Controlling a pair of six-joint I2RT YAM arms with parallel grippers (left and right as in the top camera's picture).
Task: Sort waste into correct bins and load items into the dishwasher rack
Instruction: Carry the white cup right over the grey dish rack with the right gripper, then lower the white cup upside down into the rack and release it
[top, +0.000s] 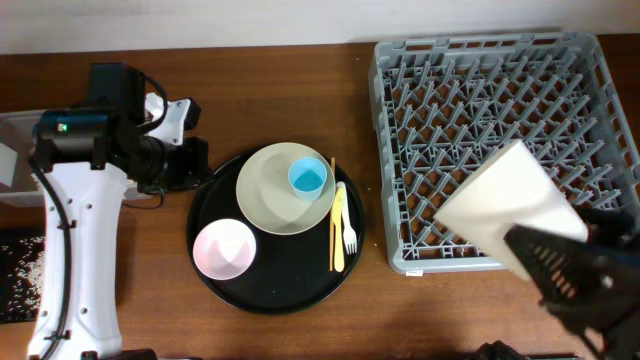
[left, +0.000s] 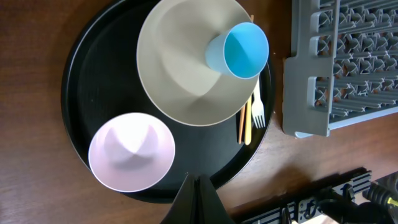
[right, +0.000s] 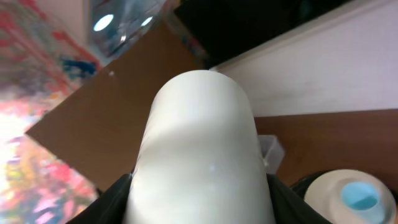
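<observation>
One item is in hand: the right gripper has its jaws partway open, clamped around the small cream cup, and holds it high over the near part of the grey dishwasher rack. Loading is the step under way, and the next move likely calls for lowering the cup between the pegs and releasing it. Farther off, the cream plate with the blue cup on it, the pink bowl, the white fork and the chopsticks wait on the round black tray, while the left gripper hovers at its edge, jaws shut on nothing.
</observation>
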